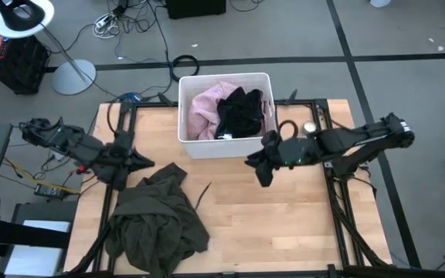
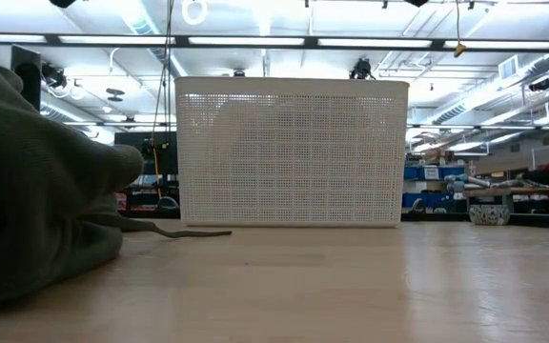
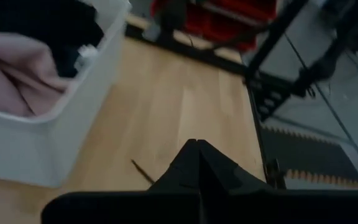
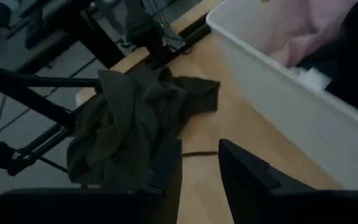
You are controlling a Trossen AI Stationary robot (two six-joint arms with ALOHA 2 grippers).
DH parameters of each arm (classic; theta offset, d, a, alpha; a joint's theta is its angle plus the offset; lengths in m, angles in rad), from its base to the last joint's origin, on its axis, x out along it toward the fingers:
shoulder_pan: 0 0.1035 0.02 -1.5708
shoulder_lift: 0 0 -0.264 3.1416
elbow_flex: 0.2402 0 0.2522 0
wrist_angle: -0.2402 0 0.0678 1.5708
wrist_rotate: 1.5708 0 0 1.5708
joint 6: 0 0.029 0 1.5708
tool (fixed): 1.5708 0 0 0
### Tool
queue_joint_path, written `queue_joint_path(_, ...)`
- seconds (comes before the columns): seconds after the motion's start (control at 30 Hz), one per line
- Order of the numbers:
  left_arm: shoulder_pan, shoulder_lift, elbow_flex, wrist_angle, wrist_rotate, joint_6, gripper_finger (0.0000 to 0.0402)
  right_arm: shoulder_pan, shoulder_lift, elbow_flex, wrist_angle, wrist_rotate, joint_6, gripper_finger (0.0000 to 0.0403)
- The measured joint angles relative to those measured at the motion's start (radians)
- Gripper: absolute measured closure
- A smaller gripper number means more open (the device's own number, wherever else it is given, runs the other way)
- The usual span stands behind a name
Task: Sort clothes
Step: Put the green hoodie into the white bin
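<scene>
A large olive-green garment (image 1: 157,220) lies crumpled on the table's near left part; it also shows in the right wrist view (image 4: 135,118) and the low view (image 2: 36,191). Its thin cord (image 1: 203,194) trails on the wood. A pink garment (image 1: 205,108) and a black garment (image 1: 242,112) lie inside the white bin (image 1: 222,148) at the far middle. My left gripper (image 1: 147,164) is shut with nothing in it, above the table just beyond the olive garment's far edge. My right gripper (image 1: 255,168) hovers in front of the bin's right corner, its fingers (image 4: 241,168) a little apart with nothing between them.
A small metal can (image 1: 309,127) and a black cable loop (image 1: 287,127) sit to the right of the bin. Bare wood (image 1: 284,224) stretches from the olive garment to the table's right edge. The bin's perforated wall (image 2: 292,152) fills the middle of the low view.
</scene>
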Motion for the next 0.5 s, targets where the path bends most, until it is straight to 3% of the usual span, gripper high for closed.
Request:
queue_joint_path(0.3,-0.208,0.143,0.0,-0.142,-0.039,-0.15,0.0401,0.078,0.072,0.0,0.002,0.058,0.135,0.0303)
queue_joint_path(0.5,-0.236,0.206,0.0,-0.172,-0.042,-0.158,0.0399,0.093,0.095,-0.001,0.003,0.059,0.176,0.0303)
